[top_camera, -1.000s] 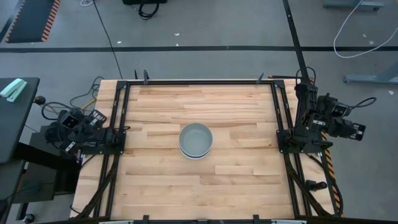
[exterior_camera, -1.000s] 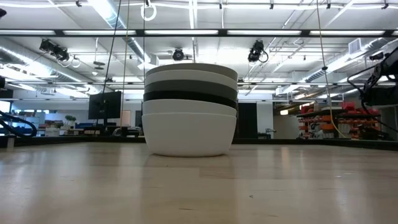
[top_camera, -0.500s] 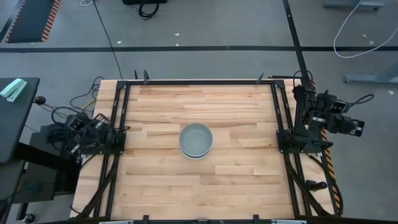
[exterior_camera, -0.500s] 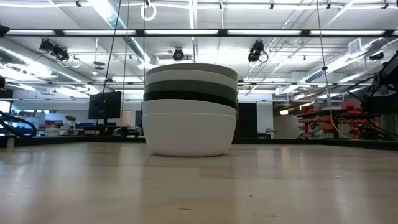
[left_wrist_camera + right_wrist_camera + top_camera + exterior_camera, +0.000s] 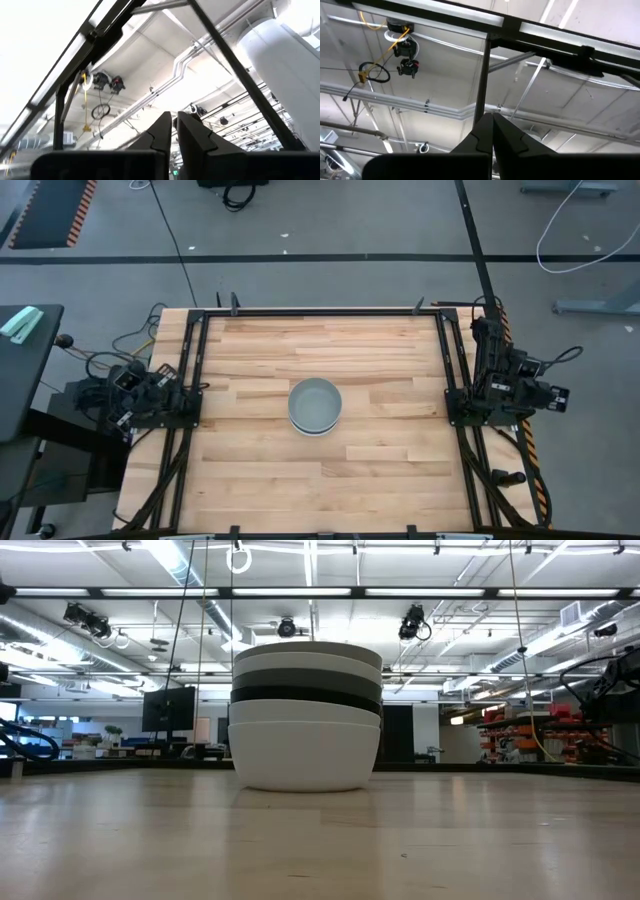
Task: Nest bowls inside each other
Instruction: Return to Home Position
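Six bowls (image 5: 306, 720) in one stack at centre of table (image 5: 260, 480); left gripper (image 5: 174, 119) and right gripper (image 5: 491, 119) both closed, empty, at its sides.

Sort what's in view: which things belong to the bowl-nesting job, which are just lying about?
Job: nested bowl stack, grey bowl on top; left end effector and right end effector, folded back beside the table.
Lying about: pale green item on the black side stand; cable loop on the floor.

grey concrete floor (image 5: 350, 220) surrounds the wooden table (image 5: 380, 480); strip lights (image 5: 300, 592) line the ceiling overhead.
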